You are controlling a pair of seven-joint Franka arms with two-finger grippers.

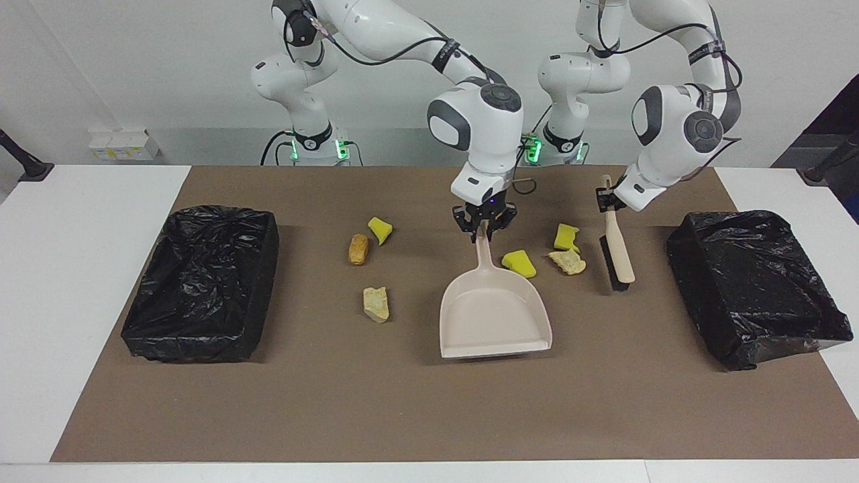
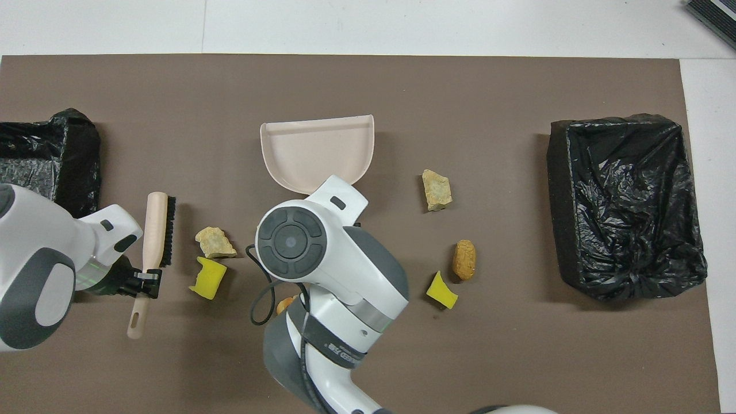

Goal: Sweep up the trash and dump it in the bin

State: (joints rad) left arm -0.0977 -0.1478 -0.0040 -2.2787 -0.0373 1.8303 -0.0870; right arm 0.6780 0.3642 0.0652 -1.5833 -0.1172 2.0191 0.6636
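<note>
My right gripper (image 1: pixel 484 225) is shut on the handle of the beige dustpan (image 1: pixel 493 312), which is held above the mat with its mouth facing away from the robots; the pan also shows in the overhead view (image 2: pixel 316 152). My left gripper (image 1: pixel 607 200) is shut on the handle of the beige brush (image 1: pixel 616 251), low over the mat. A yellow chunk (image 1: pixel 519 263), another yellow chunk (image 1: pixel 566 237) and a tan lump (image 1: pixel 568 261) lie between pan and brush. Toward the right arm's end lie a yellow chunk (image 1: pixel 380 230), an orange-brown piece (image 1: pixel 358 249) and a tan lump (image 1: pixel 376 304).
A black-bagged bin (image 1: pixel 201 282) stands at the right arm's end of the brown mat and another (image 1: pixel 751 282) at the left arm's end. A small orange bit (image 2: pixel 286 303) peeks out under the right arm in the overhead view.
</note>
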